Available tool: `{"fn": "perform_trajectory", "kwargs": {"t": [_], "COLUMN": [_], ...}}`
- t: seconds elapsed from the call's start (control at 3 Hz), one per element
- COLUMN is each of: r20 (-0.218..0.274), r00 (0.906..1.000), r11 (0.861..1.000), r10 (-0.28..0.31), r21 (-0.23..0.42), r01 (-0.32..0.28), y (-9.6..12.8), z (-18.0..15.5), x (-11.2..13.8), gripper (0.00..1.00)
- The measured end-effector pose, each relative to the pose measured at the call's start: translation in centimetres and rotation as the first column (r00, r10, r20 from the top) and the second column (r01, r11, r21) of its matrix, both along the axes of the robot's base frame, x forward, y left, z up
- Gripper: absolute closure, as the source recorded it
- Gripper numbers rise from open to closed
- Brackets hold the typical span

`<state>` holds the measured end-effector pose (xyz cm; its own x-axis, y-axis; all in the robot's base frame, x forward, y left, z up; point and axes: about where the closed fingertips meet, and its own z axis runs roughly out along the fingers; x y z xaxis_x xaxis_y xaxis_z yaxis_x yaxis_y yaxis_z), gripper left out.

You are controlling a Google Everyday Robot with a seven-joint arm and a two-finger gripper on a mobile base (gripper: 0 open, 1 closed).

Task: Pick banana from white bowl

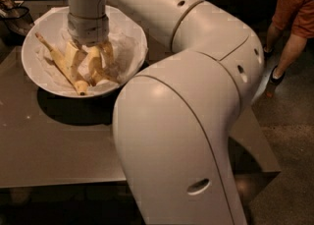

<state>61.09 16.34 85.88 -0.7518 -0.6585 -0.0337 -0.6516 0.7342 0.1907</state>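
Dark brown table [54, 150], person [289, 47] in orange shorts [297, 5] at far right, speckled floor [289, 135]

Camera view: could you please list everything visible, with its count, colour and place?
wide shallow glossy white bowl: one, white, far left of the table
crumpled white paper lining: one, white, inside the bowl
long pale yellow banana: at least one, yellow, on the paper; yellow shapes beside it cannot be told apart
flat dark brown table: one, brown, under the bowl
person in orange shorts: one, standing at the top right
white robot arm: one, reaching from the foreground to the bowl
gripper: one, down inside the bowl, at the banana
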Motion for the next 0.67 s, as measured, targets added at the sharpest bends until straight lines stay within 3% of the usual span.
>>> {"fn": "perform_trajectory", "kwargs": {"t": [0.33,0.67], "r20": [0.000,0.000], "r00": [1.0000,1.0000], "r11": [1.000,1.000], "r10": [0.000,0.000], "r21": [0.000,0.000], "r01": [0.000,0.000], "y": [0.00,0.00], "z": [0.00,0.00], "x": [0.00,0.00], "gripper": [0.47,0.47]}}
